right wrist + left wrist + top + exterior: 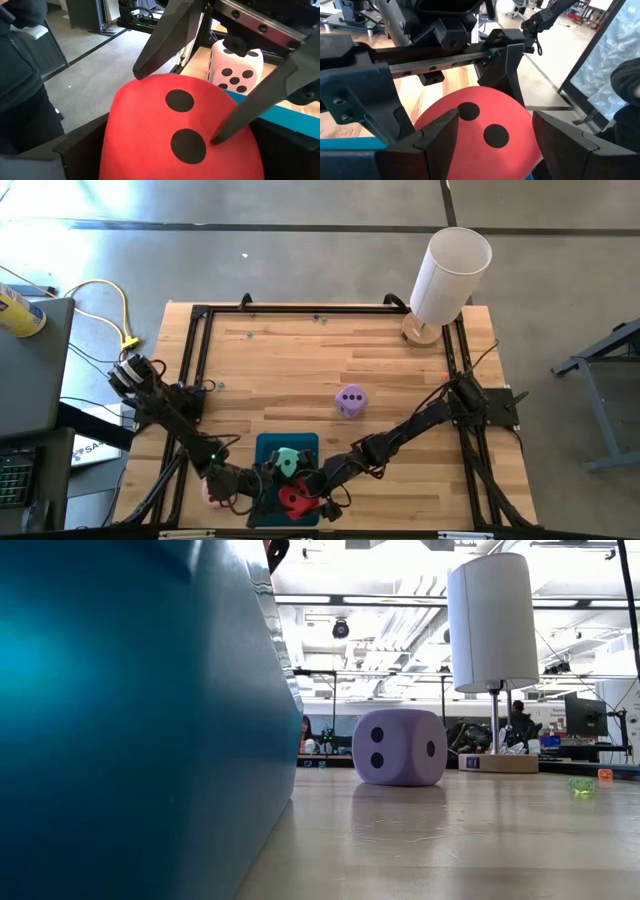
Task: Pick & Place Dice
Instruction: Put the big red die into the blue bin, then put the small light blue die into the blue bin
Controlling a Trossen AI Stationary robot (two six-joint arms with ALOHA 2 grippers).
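The red die (293,498) is held over the near part of the teal tray (270,448), between both grippers. My left gripper (495,145) is shut on it. My right gripper (180,160) faces it from the other side, open, with a finger on either side of the die; whether these touch it I cannot tell. The mint green die (288,461) rests on the tray. The pale pink die (235,65) sits left of the tray, partly under my left arm. The purple die (400,747) stands on the bare table farther back. My left gripper pinches the red die between its two fingers, on two opposite sides. One fingertip (250,110) dents the soft face beside the two pips (212,140); the other finger (165,40) lies on the opposite side (145,75). The fingers come nearly level from the table's left.
A white cylinder (450,275) on a wooden base stands at the far right corner. A black rail frame (200,360) runs round the table. A person in dark clothes (20,75) stands beyond the near edge. Bare wood lies around the purple die.
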